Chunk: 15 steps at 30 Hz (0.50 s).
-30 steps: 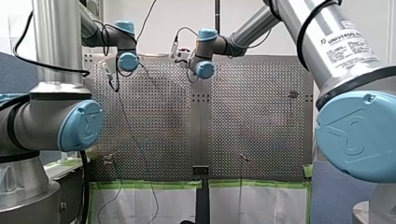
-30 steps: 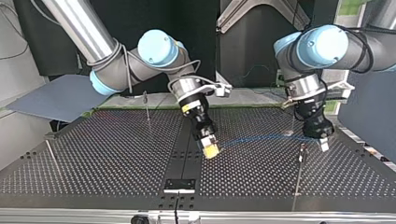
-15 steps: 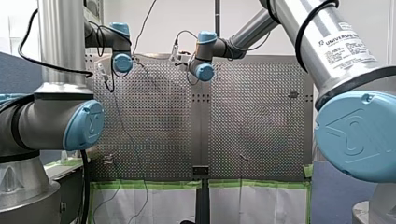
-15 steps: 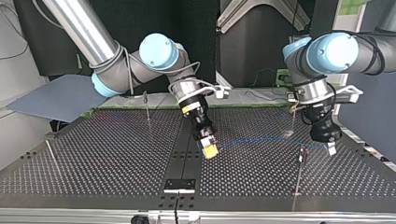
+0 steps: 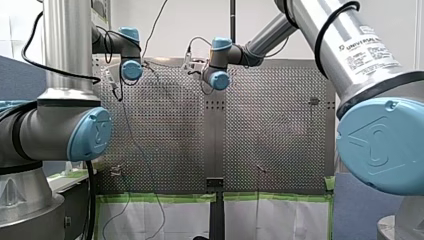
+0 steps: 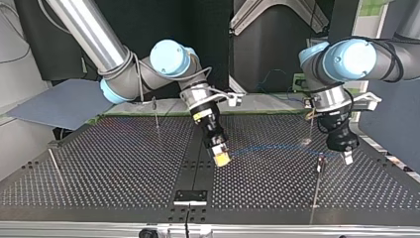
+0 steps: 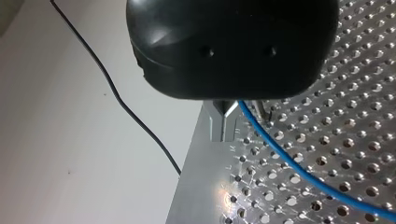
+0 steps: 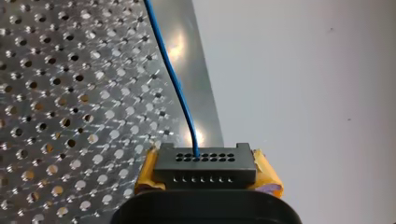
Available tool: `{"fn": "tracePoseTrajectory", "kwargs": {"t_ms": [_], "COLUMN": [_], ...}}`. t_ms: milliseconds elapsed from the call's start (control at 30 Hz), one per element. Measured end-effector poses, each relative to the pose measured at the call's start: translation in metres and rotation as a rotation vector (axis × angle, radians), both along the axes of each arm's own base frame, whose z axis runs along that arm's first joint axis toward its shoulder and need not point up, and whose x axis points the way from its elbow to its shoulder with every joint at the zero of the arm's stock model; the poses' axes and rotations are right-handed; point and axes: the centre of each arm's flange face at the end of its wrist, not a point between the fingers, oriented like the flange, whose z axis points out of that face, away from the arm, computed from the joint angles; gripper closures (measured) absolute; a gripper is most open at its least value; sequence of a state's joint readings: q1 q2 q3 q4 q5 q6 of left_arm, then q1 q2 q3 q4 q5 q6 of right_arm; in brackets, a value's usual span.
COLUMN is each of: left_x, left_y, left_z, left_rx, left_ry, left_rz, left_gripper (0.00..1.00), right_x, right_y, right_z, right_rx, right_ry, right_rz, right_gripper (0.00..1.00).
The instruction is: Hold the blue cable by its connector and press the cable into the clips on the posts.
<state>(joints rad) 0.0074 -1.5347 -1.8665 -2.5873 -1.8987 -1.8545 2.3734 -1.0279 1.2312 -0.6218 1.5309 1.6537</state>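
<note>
Over the perforated table point(image 6: 99, 168), your right gripper point(image 6: 221, 157) is clamping the black connector point(image 8: 205, 165) between its yellow pads point(image 8: 267, 181), so the holding part is looking done. The blue cable point(image 6: 277, 147) is stretching from that connector across to your left gripper point(image 6: 345, 154) — whether that one is gripping the cable, I cannot tell. The cable is passing just beside the clip point(image 6: 321, 159) on the near post point(image 6: 315, 193), but it is not visibly sitting in it, and the far post point(image 6: 156, 115) is standing well apart from the cable — so the pressing seems to be lying ahead of you. No container is showing in any view.
</note>
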Motion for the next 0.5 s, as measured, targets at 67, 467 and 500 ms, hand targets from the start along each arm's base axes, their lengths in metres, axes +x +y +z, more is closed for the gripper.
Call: {"fn": "tracePoseTrajectory", "kwargs": {"t_ms": [67, 467, 500], "left_x": [0.002, 0.024, 0.026], "left_y": [0.001, 0.013, 0.015], "left_z": [0.0, -0.002, 0.0], "left_rx": [0.0, 0.006, 0.006], "left_ry": [-0.005, -0.012, -0.017], "left_rz": [-0.002, -0.005, -0.006], "left_gripper": [1.0, 1.0, 1.0], "right_x": [-0.001, -0.006, -0.007], "right_y": [-0.002, -0.017, -0.018], "right_z": [-0.002, -0.013, -0.014], "right_rx": [0.002, 0.01, 0.01], "right_ry": [0.001, 0.009, 0.009], "right_rz": [-0.004, -0.027, -0.028], "right_gripper": [1.0, 1.0, 1.0]}}
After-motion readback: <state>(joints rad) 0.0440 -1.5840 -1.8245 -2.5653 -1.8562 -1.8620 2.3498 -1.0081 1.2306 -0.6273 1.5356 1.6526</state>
